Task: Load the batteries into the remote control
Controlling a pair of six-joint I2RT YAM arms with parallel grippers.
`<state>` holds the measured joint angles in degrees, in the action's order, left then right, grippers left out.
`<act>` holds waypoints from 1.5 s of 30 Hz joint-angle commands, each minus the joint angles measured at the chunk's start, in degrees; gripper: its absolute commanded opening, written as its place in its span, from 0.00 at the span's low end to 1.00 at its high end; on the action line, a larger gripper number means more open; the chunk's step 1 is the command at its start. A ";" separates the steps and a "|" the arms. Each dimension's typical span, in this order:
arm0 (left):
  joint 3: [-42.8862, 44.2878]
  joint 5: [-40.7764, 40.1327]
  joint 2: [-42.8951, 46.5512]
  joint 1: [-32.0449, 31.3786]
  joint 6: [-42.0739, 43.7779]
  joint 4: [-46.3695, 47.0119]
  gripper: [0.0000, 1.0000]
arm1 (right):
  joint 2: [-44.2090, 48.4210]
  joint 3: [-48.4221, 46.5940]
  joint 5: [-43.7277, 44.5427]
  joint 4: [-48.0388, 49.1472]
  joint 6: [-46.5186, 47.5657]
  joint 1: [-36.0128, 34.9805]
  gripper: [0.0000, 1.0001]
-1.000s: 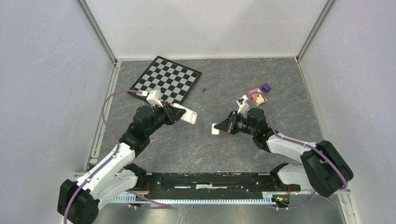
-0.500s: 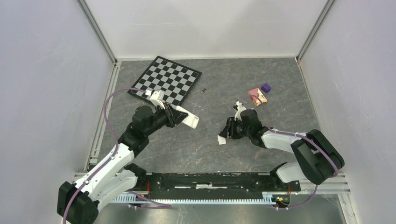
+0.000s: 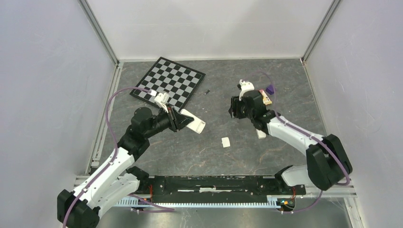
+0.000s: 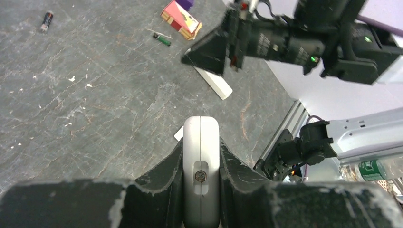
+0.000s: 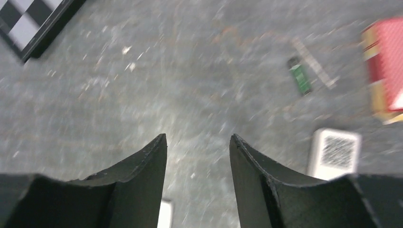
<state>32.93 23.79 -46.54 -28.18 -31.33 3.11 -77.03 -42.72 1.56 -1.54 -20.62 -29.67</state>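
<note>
Grey table (image 3: 266,71) underneath everything, with a chessboard (image 3: 168,85) at the far left. Clamped tight in the left gripper (image 4: 201,164): the white remote (image 3: 196,123), held off the table on its edge and sticking out toward the middle. Cannot tell which way its battery bay faces. Right gripper (image 5: 198,147) spread wide with nothing between the jaws, hanging over bare table toward the far right, near a red box (image 5: 387,61). On the table between the arms, a small white flat piece (image 3: 225,141), probably the remote's cover.

Neither battery loaded yet. Green battery (image 5: 300,79) lying just beside a thin pale stick (image 5: 313,61) close to the red box, ahead and to the right of the open jaws. Dark battery (image 3: 207,91) alone off the chessboard's right corner, well apart from both grippers.

Risks, as a guess:
- Pinching the stick along with the green battery, given how close together.
- Flicking so small a round thing away with an off-centre close.
- Missing altogether, with the right wrist view smeared.
- Twisting the remote in its narrow grip when pressing a battery in.
</note>
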 commanded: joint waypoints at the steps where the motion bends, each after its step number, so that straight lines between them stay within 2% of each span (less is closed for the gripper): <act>1: 0.95 2.93 3.23 0.31 3.47 2.23 0.02 | -6.72 -7.20 12.06 -2.78 10.74 1.99 0.55; 4: 0.82 3.16 4.22 0.41 2.77 2.33 0.02 | -14.37 -13.53 11.38 -5.78 16.87 3.62 0.55; 8: 0.80 5.90 4.53 0.50 2.50 3.72 0.02 | -21.50 -19.03 11.92 -9.60 20.10 4.82 0.58; 12: 1.33 9.43 4.27 0.50 2.64 4.70 0.02 | -24.94 -20.31 11.06 -6.92 23.53 6.82 0.59; 18: 2.32 10.30 3.61 0.58 3.46 4.71 0.02 | -27.65 -22.60 10.48 -5.70 26.04 8.25 0.59; 25: 3.00 10.57 2.96 0.59 3.57 4.78 0.02 | -31.52 -25.82 1.98 -8.20 25.64 11.86 0.57; 27: 3.06 10.71 2.60 0.58 3.24 5.03 0.02 | -32.18 -26.10 0.87 -8.23 25.63 12.28 0.53; 30: 3.00 11.58 1.93 0.59 2.40 6.47 0.02 | -33.94 -27.18 -0.52 -9.26 25.61 12.85 0.43; 38: 2.86 13.10 1.53 0.67 0.95 9.06 0.02 | -34.73 -27.32 -0.45 -11.21 24.43 14.02 0.06; 41: 2.51 13.34 1.59 0.63 0.15 10.66 0.02 | -33.73 -26.14 -0.23 -9.46 23.24 14.12 0.00; 45: 1.08 13.06 1.81 0.66 -2.05 14.35 0.02 | -29.04 -22.04 -1.42 -3.28 19.94 14.11 0.00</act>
<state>33.28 35.22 -45.28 -27.81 -30.35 10.26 -110.52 -68.49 1.48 -9.19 2.81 -15.86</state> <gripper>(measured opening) 0.281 0.036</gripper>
